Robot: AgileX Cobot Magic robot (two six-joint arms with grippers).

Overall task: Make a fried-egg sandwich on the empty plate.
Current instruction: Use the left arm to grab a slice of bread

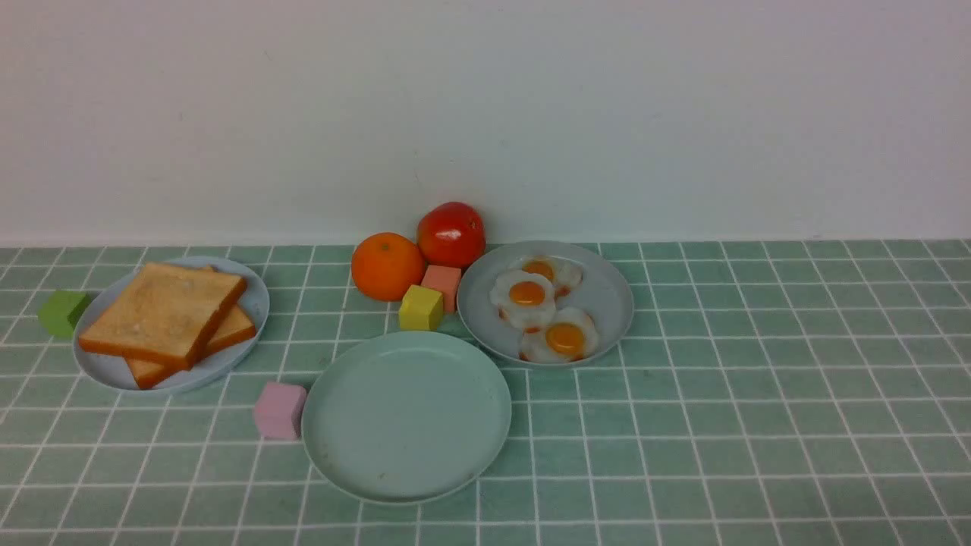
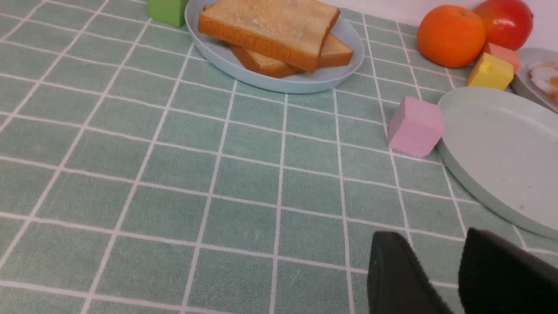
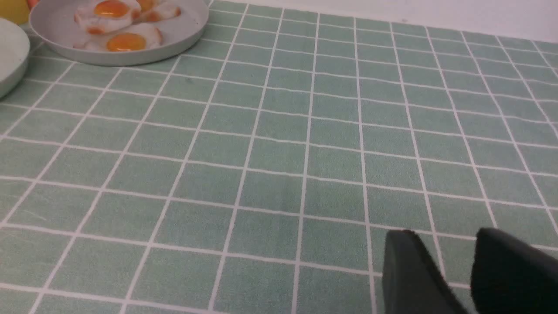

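The empty plate (image 1: 406,417) is sitting front-centre, bare. The toast slices (image 1: 163,311) are lying stacked on the blue plate (image 1: 254,303), well to its left. The fried eggs (image 1: 527,296) are lying on the grey plate (image 1: 607,296), just behind on the right. A pink cube (image 1: 279,410) is touching the empty plate's left rim, and a yellow cube (image 1: 420,307) is crowding its back edge. The left gripper (image 2: 436,244) and right gripper (image 3: 449,237) are hanging parted, grasping nothing.

Toast slices (image 1: 161,311) on left plate (image 1: 102,368); eggs (image 1: 523,296) on right plate (image 1: 607,296); empty plate (image 1: 406,417) in front, between.

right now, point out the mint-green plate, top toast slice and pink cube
round pale mint-green plate (image 1: 406,417), front view, bare centre
top golden-brown toast slice (image 1: 163,312), front view, upper face
pink cube (image 1: 279,413), front view, front face
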